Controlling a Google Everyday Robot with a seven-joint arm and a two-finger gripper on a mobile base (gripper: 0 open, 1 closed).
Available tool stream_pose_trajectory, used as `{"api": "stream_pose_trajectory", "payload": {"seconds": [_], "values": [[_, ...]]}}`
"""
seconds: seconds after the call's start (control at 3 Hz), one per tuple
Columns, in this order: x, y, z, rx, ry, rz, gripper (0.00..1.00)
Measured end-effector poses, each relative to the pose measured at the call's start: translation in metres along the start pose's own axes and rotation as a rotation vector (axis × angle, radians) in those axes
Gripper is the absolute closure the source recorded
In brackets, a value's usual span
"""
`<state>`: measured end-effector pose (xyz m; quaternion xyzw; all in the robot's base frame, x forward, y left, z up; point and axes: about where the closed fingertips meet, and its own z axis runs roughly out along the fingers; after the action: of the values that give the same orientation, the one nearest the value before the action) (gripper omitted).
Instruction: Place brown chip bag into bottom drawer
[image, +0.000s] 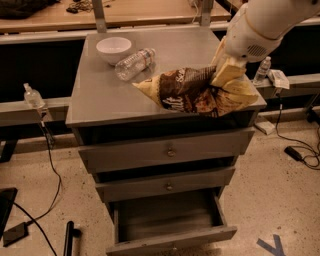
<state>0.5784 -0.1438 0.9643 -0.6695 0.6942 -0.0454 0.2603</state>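
The brown chip bag (192, 91) is dark brown with cream-yellow ends. It hangs lifted above the right front of the grey cabinet top (100, 100). My gripper (226, 74) is shut on the bag's right end, with the white arm coming in from the upper right. The bottom drawer (170, 220) stands pulled open below, a deep grey box with a plain front, and nothing shows inside it.
A white bowl (114, 49) and a clear plastic bottle (134, 63) lie on the cabinet top at the back left. Two higher drawers with round knobs (170, 151) are shut. Cables run on the floor at left and right. A small bottle (32, 96) stands at the left.
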Motion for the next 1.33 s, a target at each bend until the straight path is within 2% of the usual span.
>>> {"api": "stream_pose_trajectory", "payload": {"seconds": [0.33, 0.67, 1.0, 1.33], "values": [[0.004, 0.022, -0.070, 0.023, -0.169, -0.048, 1.00], [-0.005, 0.023, -0.065, 0.013, -0.189, -0.045, 1.00], [0.003, 0.046, -0.050, -0.091, -0.206, -0.086, 1.00], [0.026, 0.091, -0.022, -0.208, -0.210, -0.075, 1.00]]}}
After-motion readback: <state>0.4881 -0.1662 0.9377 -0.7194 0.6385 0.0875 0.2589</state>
